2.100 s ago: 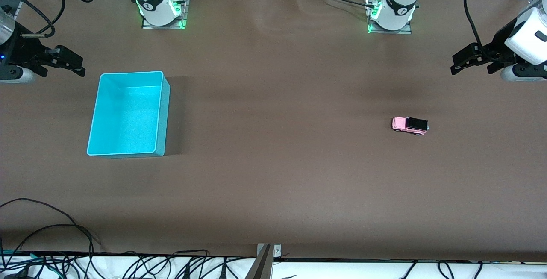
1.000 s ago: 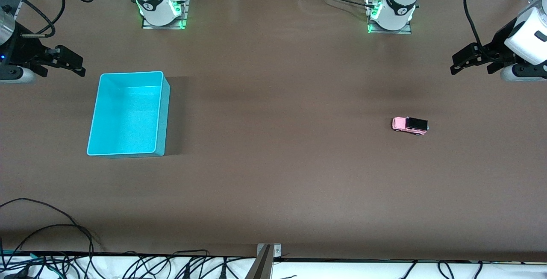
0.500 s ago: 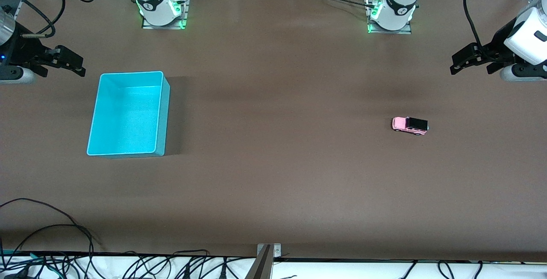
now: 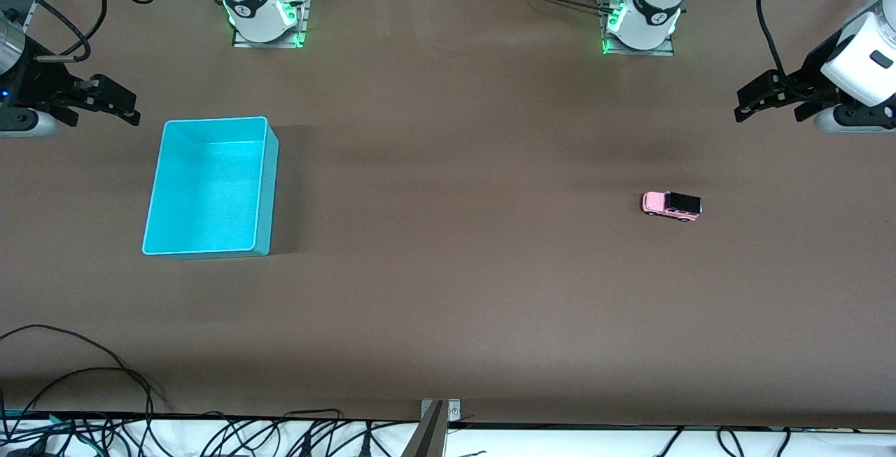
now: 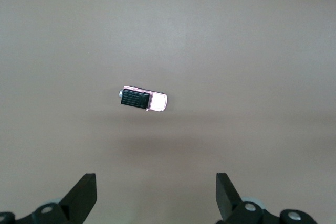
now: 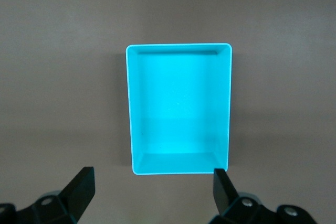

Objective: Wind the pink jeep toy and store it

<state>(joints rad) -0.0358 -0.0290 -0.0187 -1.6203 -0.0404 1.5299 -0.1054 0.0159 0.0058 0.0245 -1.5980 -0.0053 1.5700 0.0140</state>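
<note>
Bench (image 4: pixel 448 289), wide, flat, matte brown top, carries everything. Turquoise rectangular plastic bin (image 4: pixel 271 184), smooth walls, rounded corners, open top, nothing in it, sits toward the right arm's end. Right gripper (image 4: pixel 112 103) hangs over bare bench just beside the bin, jaws spread, holding nothing; this arm looks to be waiting. Left gripper (image 4: pixel 759 100) hangs over bare bench at the left arm's end, jaws spread wide, empty, wrist camera looking down on the toy. Tiny boxy pink jeep toy (image 4: pixel 671 206), hard glossy plastic, black roof panel, small dark wheels, stands on its wheels toward the left arm's end, well apart from the bin. Step: task barely begun, reach for the toy not yet made. Next move likely calls for the left gripper to come down over the toy and pinch its narrow sides; small smooth body could slip or roll.
</note>
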